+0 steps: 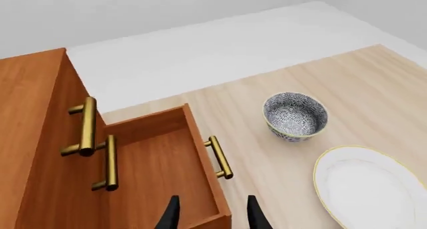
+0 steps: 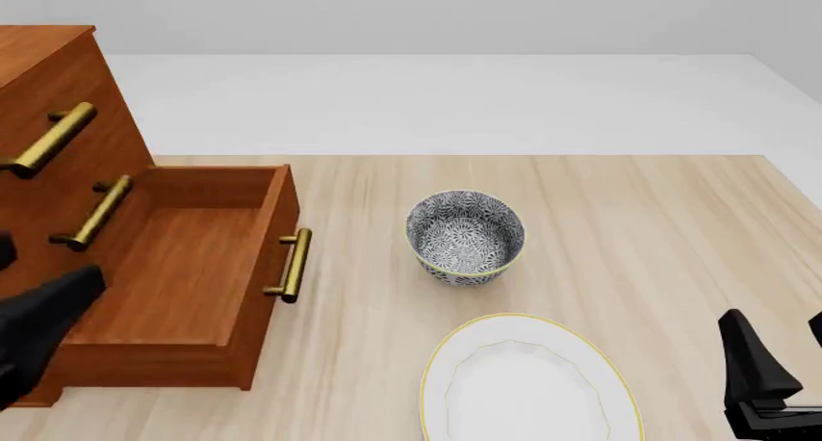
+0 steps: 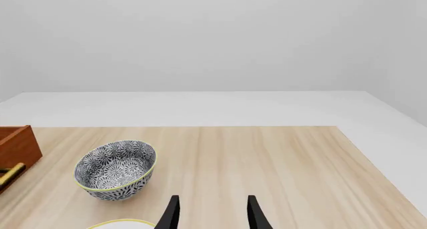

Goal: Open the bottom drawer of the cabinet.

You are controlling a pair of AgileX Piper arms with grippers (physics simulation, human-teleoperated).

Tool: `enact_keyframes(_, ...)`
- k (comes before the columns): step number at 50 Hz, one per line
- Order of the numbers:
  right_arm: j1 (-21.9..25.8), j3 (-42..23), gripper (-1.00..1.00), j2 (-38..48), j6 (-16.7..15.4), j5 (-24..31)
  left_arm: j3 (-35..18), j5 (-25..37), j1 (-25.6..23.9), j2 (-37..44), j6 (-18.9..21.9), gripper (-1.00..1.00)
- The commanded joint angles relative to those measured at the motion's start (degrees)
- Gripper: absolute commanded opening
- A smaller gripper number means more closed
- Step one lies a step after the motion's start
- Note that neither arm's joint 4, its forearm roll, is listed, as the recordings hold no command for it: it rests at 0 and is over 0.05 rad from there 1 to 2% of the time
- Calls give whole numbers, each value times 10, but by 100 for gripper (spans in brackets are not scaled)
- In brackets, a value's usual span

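The cabinet (image 2: pixel 58 85) stands at the table's left edge. Its bottom drawer (image 2: pixel 192 268) is pulled out towards the right and is empty inside, with its brass handle (image 2: pixel 293 265) on the front. In the left wrist view the drawer (image 1: pixel 157 164) and its handle (image 1: pixel 219 157) lie just ahead of my left gripper (image 1: pixel 212 214). That gripper is open and empty, with its fingertips short of the drawer's front panel. My right gripper (image 2: pixel 783 352) is open and empty at the table's near right; it also shows in the right wrist view (image 3: pixel 213 214).
The two upper drawers are shut, with the top handle (image 2: pixel 52 140) and the middle handle (image 2: pixel 96 213) above the open one. A patterned bowl (image 2: pixel 467 237) stands mid-table. A white gold-rimmed plate (image 2: pixel 526 388) lies in front of it. My left arm (image 2: pixel 45 325) is by the drawer's near left.
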Motion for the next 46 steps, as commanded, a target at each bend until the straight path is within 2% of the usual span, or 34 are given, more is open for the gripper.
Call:
enact_keyframes(1, 0, 0, 100, 0, 0, 0, -36, 121, 6, -166, 16, 100)
enact_keyframes(12, 0, 0, 100, 0, 0, 0, -170, 217, 3, -182, 35, 100)
enact_keyframes(14, 0, 0, 100, 0, 0, 0, -186, 230, 5, -182, 33, 100)
enact_keyframes(20, 0, 0, 100, 0, 0, 0, -296, 296, 20, -182, 16, 100)
enact_keyframes(24, 0, 0, 100, 0, 0, 0, -344, 329, 24, -182, 3, 100)
enact_keyframes(33, 0, 0, 100, 0, 0, 0, -389, 339, 27, -182, -14, 100)
enact_keyframes(46, 0, 0, 100, 0, 0, 0, -423, 339, 26, -182, -15, 100)
